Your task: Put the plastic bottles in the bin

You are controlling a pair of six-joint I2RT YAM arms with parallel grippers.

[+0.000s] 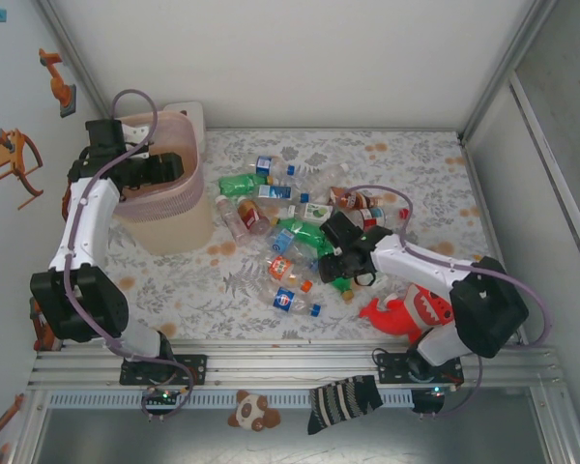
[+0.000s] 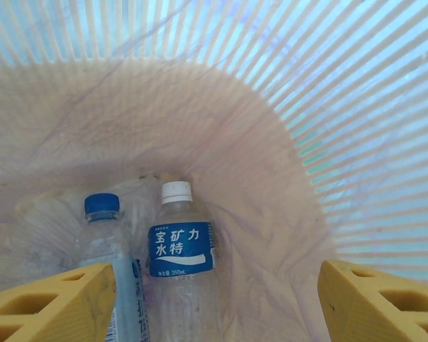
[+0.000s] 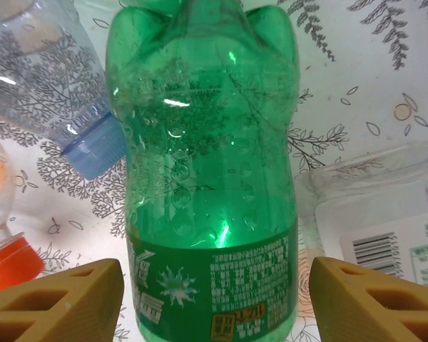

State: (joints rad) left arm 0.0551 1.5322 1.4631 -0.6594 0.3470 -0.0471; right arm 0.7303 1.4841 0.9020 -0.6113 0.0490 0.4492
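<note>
2 bottles in bin, most left on desk; L jaws spread empty, R jaws spread astride green bottle.

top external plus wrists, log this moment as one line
left fingers: open, empty, in bin mouth above two bottles | right fingers: open, astride green bottle on table, no grip yet | bottle pile: on table

Bright, even, diffuse light fills the overhead view, with soft, faint shadows beneath the arms; in the left wrist view the bin wall glows backlit from twelve to three o'clock, its floor dimmer and hazy; white glints speckle the green bottle, sharp at centre.
</note>
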